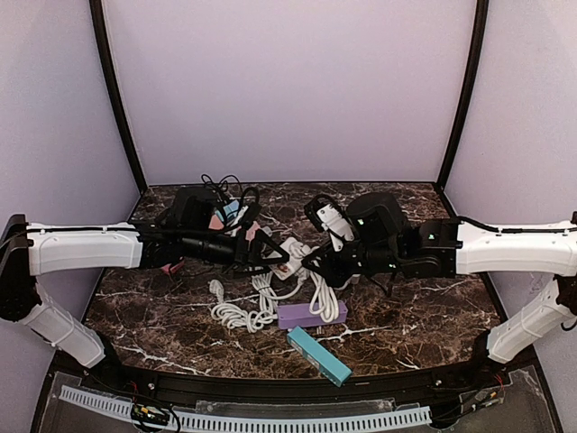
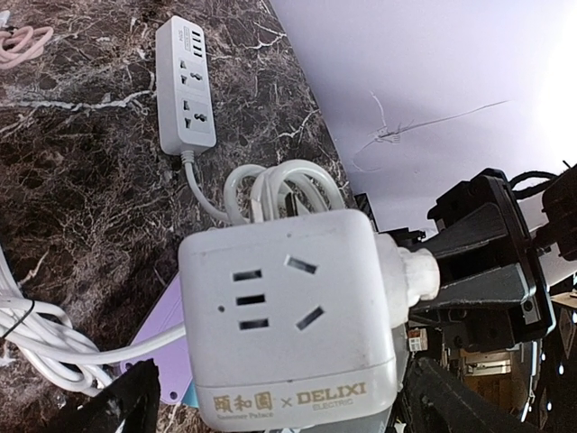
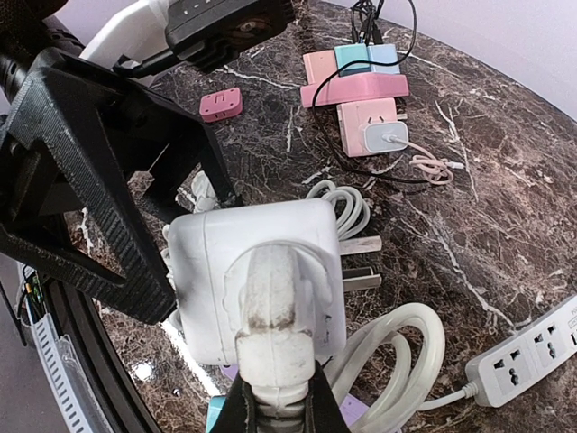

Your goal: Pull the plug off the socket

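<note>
Counter: dark marble, lavender walls behind.
Left end effector: wide, flanking white cube socket.
Right end effector: clamped on seated white plug.

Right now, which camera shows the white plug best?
Right wrist: the white plug sits close and central, seated in the cube socket. Left wrist shows only its side at the cube's edge. Top external: too small, mostly hidden.
</note>
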### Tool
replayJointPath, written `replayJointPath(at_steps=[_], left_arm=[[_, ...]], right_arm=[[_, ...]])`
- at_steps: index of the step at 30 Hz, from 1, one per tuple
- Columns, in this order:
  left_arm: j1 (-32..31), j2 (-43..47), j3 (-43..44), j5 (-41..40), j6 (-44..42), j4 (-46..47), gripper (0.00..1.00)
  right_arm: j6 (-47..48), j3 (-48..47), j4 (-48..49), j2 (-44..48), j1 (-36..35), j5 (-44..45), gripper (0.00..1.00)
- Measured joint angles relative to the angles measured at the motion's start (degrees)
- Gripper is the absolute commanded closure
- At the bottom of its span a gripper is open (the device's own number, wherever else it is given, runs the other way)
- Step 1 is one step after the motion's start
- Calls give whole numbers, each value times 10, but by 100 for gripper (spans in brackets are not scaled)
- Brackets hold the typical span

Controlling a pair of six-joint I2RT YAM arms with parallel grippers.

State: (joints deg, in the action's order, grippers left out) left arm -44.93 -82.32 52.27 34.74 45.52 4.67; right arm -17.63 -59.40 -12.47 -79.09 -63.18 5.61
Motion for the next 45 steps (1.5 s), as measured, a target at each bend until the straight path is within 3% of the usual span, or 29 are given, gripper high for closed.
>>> replayJointPath(at_steps=[6, 31, 37, 45], left_arm=[[0, -5, 0, 1, 9, 10, 9], [-3, -24, 0, 5, 41, 54, 81], [-4, -24, 0, 2, 23, 51, 89], [-9, -24, 0, -16, -4, 48, 91]], right_arm=[[4, 0, 0, 0, -6, 10, 100], [5, 0, -3, 0, -10, 30, 100], [-10, 0, -5, 0, -6, 25, 100], [-47, 1, -10, 0, 22, -40, 100]])
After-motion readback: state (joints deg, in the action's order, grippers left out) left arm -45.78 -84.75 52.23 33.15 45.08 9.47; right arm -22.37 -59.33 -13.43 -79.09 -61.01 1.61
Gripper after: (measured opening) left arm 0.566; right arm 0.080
